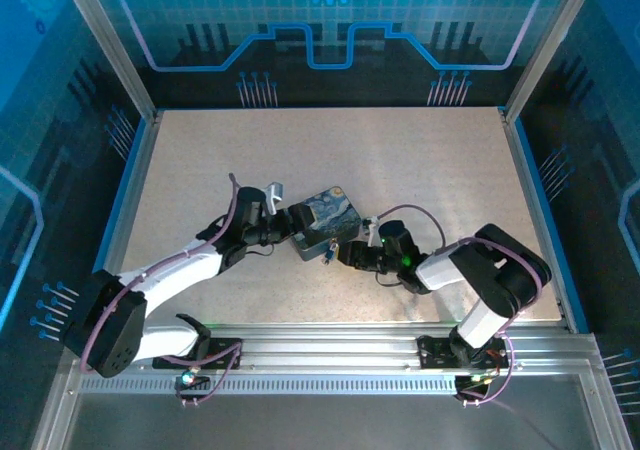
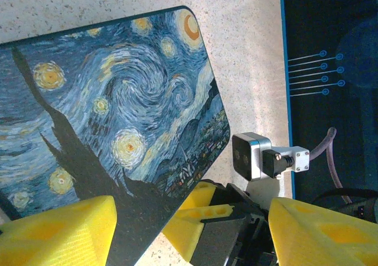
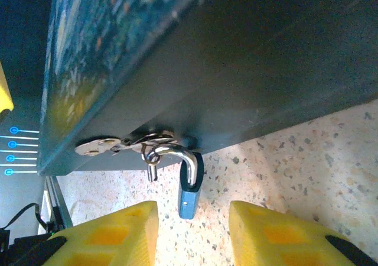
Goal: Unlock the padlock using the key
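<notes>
The tin box (image 1: 322, 220) sits mid-desk (image 1: 420, 160) between the two tools: the left tool (image 1: 288, 226) is at its left end and the right tool (image 1: 347, 254) at its near-right side. The padlock (image 3: 189, 189) hangs from the hasp (image 3: 147, 143) on the tin's front wall, just ahead of the gap between the right tool's fingers (image 3: 106, 236) — the left tool is part open, the right one is closing.

Small blue-bodied metal padlock (image 3: 189, 198) at lower centre, a mere speck from above, blue swirly-painted rectangular tin (image 2: 106, 100) cut off at the frame's left edge, lower corner behind left jaws
</notes>
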Controlling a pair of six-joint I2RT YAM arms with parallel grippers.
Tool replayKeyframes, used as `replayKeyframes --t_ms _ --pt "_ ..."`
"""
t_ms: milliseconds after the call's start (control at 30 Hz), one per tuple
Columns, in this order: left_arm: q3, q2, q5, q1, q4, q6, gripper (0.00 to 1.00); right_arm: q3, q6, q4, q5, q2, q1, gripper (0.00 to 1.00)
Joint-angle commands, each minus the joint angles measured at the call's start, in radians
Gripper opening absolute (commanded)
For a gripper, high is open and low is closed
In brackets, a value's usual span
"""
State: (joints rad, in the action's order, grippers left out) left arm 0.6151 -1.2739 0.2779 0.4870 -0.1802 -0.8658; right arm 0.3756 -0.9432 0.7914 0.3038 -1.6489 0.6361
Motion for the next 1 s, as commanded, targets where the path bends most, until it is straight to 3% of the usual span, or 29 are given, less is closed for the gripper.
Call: replayKeyframes --t_ms 0,733,967 --pt "0.032 -0.030 0.014 0.008 -0.041 -0.016 0.70 0.003 -0.034 0.064 -0.022 -0.032 0.020 0.36" --pt "0.034 -0.078 0.017 0.011 -0.074 -0.029 0.70 0.019 -0.097 0.173 -0.030 -0.157 0.045 0.23" --pt "0.031 -0.079 0.017 0.011 -0.073 -0.031 0.70 0.019 -0.103 0.185 -0.041 -0.163 0.046 0.14"
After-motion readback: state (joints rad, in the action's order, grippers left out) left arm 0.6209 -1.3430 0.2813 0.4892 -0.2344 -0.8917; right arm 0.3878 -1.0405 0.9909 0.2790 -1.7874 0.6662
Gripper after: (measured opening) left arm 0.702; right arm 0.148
